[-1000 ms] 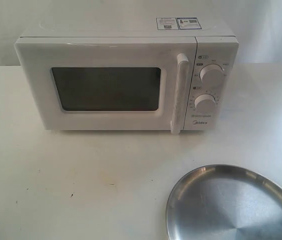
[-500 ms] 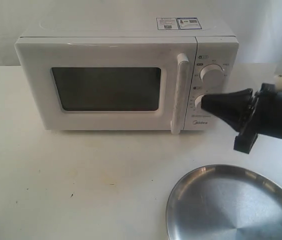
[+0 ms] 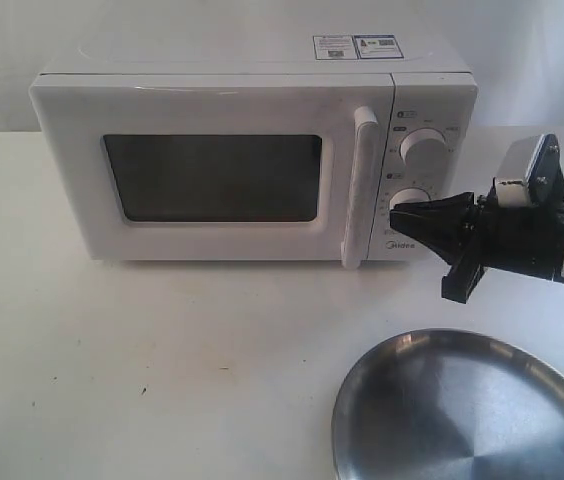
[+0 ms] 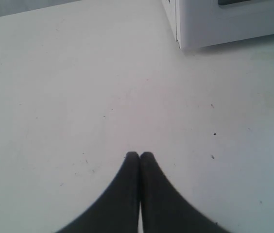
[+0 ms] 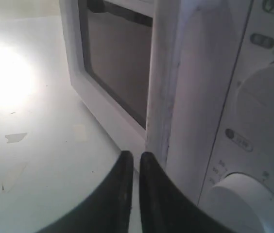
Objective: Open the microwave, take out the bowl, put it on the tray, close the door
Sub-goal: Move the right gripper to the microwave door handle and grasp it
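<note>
Jaws of the black right gripper (image 5: 136, 158) lie together, with only a hairline slit between the two tapered fingers (image 5: 115, 194), and they hold nothing. In the exterior view this gripper (image 3: 398, 211) sits at middle right of the frame. Its tip is in front of the lower round white dial (image 3: 410, 197) and points toward frame left; whether it touches the dial I cannot tell. Just left of the tip stands the vertical white bar handle (image 3: 360, 188), long axis upright, at the right edge of the white door (image 3: 212, 110) with its dark rectangular window (image 3: 212, 178). The door sits flush shut on the white boxy microwave (image 3: 262, 60). The right arm is plainly the nearer one, and I judge its jaws must part before they can take the bar. Jaws of the left gripper (image 4: 139, 156) are pressed together over the bare white table (image 4: 54, 97), with only a corner of the microwave in its view. The large round silver metal tray (image 3: 432, 400) lies at lower right, cut off by the frame edge. The small bowl is not visible, as the window is too dark to show the inside.
</note>
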`<control>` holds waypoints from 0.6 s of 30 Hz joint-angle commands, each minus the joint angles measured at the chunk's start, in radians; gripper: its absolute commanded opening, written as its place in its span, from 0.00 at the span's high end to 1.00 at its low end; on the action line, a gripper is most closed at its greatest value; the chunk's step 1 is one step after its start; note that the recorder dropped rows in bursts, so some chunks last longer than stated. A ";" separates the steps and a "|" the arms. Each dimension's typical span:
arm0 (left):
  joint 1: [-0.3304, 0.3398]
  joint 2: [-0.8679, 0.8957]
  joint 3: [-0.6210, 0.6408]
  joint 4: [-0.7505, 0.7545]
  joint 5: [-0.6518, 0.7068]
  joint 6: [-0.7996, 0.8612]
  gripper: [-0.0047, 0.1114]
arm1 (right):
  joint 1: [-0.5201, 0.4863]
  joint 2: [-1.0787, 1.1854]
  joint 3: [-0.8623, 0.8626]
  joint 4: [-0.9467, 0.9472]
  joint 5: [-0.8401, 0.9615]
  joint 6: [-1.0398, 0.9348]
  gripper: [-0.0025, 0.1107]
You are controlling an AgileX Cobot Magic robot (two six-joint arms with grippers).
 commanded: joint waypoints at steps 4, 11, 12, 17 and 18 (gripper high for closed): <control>-0.002 -0.002 -0.002 -0.004 0.000 -0.002 0.96 | 0.003 0.000 -0.006 0.048 -0.018 -0.042 0.68; -0.002 -0.002 -0.002 -0.004 0.000 -0.002 0.96 | 0.040 0.028 -0.020 0.081 -0.018 -0.039 0.43; -0.002 -0.002 -0.002 -0.004 0.000 -0.002 0.96 | 0.050 0.033 -0.028 0.084 -0.018 -0.039 0.44; -0.002 -0.002 -0.002 -0.004 0.000 -0.002 0.96 | 0.133 0.039 -0.088 0.147 0.092 -0.066 0.44; -0.002 -0.002 -0.002 -0.004 0.000 -0.002 0.96 | 0.145 0.039 -0.099 0.165 0.119 -0.066 0.44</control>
